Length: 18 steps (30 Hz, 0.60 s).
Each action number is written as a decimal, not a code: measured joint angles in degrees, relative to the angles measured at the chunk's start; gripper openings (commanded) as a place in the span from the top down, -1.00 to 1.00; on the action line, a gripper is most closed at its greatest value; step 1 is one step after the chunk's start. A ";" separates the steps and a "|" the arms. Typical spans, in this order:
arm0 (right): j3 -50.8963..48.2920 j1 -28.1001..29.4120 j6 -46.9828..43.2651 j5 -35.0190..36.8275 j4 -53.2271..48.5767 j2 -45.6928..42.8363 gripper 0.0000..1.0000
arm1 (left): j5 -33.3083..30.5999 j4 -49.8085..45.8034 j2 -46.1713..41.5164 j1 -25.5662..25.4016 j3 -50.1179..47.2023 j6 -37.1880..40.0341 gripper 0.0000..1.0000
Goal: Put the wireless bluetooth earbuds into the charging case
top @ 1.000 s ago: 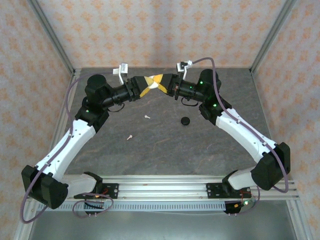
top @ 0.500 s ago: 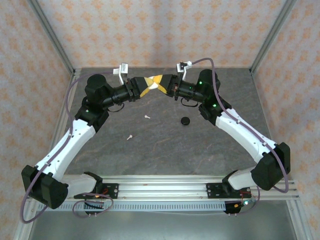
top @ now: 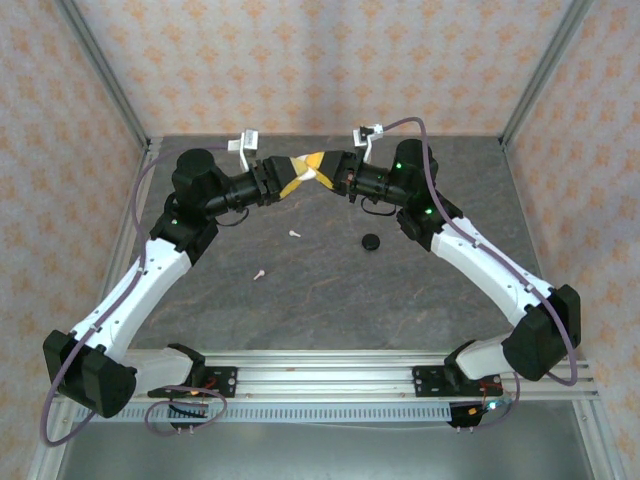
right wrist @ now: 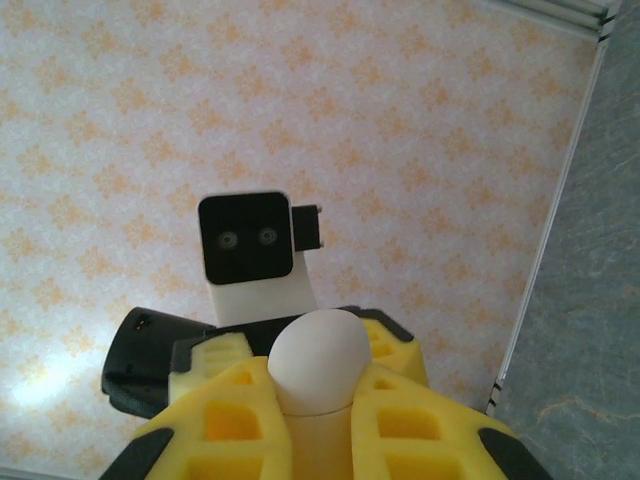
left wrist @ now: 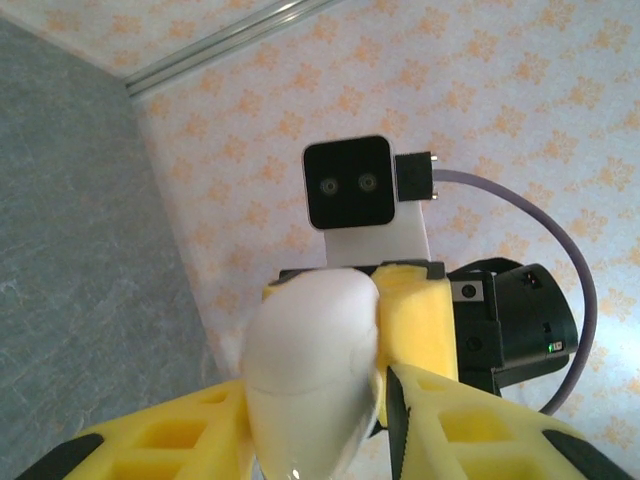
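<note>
While right hand clenches charging case, left hand hold unclear: steady case, ease it open; white earbuds below case on tabletop.

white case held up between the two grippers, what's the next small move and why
Probably the left gripper should pry the white case open while the right gripper holds it: raised between them, it looks closed, and two white earbuds lie on the table.
</note>
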 measured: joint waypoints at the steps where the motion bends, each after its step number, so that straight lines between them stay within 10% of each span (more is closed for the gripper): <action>1: 0.00 0.04 -0.11 0.13 -0.28 0.00 0.96 | 0.13 -0.22 0.00 -0.02 0.00 0.13 0.23; 13: 0.00 0.68 -0.81 1.16 -0.63 -0.13 0.92 | 0.59 -1.73 -0.20 0.31 -0.02 1.49 0.72; 17: 0.07 0.96 -2.43 1.22 -1.84 -0.57 0.62 | 0.87 -3.02 -0.74 0.37 -0.02 3.34 0.93; 18: 0.24 1.09 -3.32 1.22 -2.86 -0.85 0.29 | 0.98 -3.78 -1.01 0.35 -0.02 4.33 0.99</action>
